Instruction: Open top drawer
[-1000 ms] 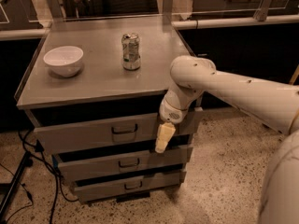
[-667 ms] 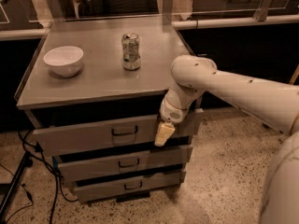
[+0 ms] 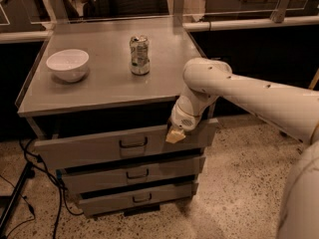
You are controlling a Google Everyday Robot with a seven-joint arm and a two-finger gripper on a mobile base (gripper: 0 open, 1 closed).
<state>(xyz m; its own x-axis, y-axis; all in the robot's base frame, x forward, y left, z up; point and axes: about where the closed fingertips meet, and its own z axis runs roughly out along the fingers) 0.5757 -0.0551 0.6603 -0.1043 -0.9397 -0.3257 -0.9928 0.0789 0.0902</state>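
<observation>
A: Where is the end effector (image 3: 175,135)?

B: It is at the front of the desk (image 3: 104,86), just below the front edge of the top and toward the right side. Its pale yellowish tip lies at the upper edge of the top drawer (image 3: 84,152), to the right of the small dark handle (image 3: 133,144). It is not on the handle. It seems to touch the panel edge, but I cannot be sure.

A: Is it wide or narrow?

B: I cannot tell. Only the pale tip shows below the white wrist.

A: And the top drawer itself, where is it?

B: It is directly under the desk top and is the tallest and widest of three grey drawers. There is a dark band between its upper edge and the desk top. Under it are the middle drawer (image 3: 104,175) and the lowest drawer (image 3: 114,199), both narrower and with similar handles.

A: What stands on the desk?

B: A white bowl (image 3: 67,64) stands at the left, and an upright can (image 3: 139,55) stands near the middle. They are well apart.

A: And the arm (image 3: 249,96)?

B: It is white, comes in from the right and bends down over the desk's front right corner. At the left, dark cables (image 3: 27,178) lie on the speckled floor (image 3: 239,193).
</observation>
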